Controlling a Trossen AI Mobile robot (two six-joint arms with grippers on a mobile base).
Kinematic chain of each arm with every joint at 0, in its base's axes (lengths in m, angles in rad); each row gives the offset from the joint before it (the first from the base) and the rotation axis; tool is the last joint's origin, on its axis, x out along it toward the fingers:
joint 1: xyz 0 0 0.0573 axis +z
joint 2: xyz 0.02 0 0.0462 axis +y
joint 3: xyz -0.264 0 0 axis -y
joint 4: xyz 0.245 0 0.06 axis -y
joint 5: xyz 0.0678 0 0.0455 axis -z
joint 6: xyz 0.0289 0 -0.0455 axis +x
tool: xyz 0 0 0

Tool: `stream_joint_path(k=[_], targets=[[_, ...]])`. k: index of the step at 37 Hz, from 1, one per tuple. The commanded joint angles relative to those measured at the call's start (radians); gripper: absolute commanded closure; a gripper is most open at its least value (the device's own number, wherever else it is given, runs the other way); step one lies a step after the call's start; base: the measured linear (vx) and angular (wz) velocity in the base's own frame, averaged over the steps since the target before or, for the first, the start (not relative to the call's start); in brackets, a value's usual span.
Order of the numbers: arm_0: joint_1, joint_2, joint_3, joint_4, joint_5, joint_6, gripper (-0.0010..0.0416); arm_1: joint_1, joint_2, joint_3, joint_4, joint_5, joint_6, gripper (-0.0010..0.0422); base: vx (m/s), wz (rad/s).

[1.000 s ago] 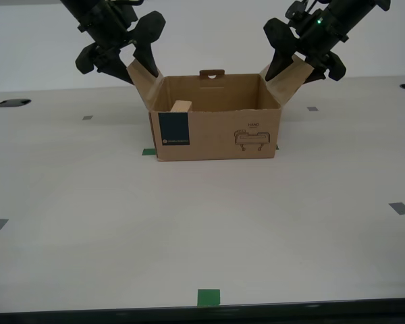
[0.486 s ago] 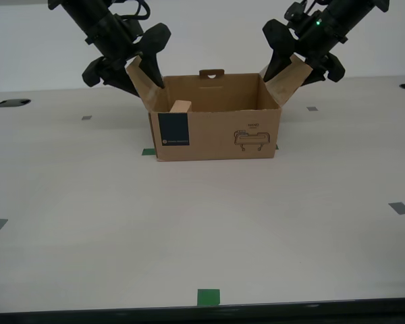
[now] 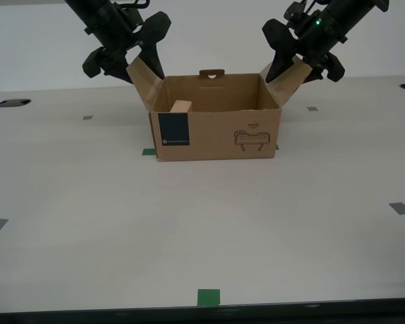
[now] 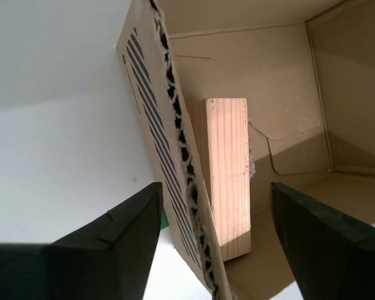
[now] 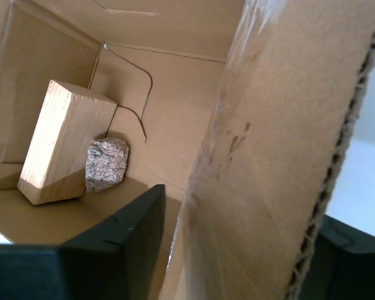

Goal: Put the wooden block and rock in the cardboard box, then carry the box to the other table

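Brown corrugated cardboard box standing open on the pale bench, towards its far edge, with a dark blue label at the front near the exterior view's left and a small line drawing near the exterior view's right; both side flaps splayed up and outward

Inside, pale tan wooden block with fine straight grain, propped on end against the wall at the exterior view's left, only its top corner clear of the rim in the exterior view

Rock speckled grey-brown and lumpy, on the box floor, touching the block; visible only in the first wrist view, hidden by the front wall in the exterior view

My first claw clamped on the flap at the exterior view's right, dark fingers against both faces of the card

My second claw spread apart astride the flap at the exterior view's left, clear gaps on either side, nothing gripped

Arms cut off by the top of the exterior view; box floor mostly hidden there

A green tape mark and a grey one on the bench, well apart from the box
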Motion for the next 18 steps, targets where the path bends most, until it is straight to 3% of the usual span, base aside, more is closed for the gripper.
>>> stream_joint_path(k=[1,14,18], targets=[[0.0,0.001,0.0,0.001,-0.004,0.002,0.0242,-0.001,0.0,0.002,-0.002,0.005,0.0,0.0223,0.0,0.0],[0.001,0.001,0.0,0.001,-0.004,0.005,0.0355,-0.001,0.0,0.002,0.021,-0.003,-0.007,0.0419,0.0,0.0],[0.002,0.0,0.0,-0.001,-0.005,0.006,0.0388,0.0,0.0,0.002,0.041,-0.013,-0.035,0.0405,0.0,0.0]])
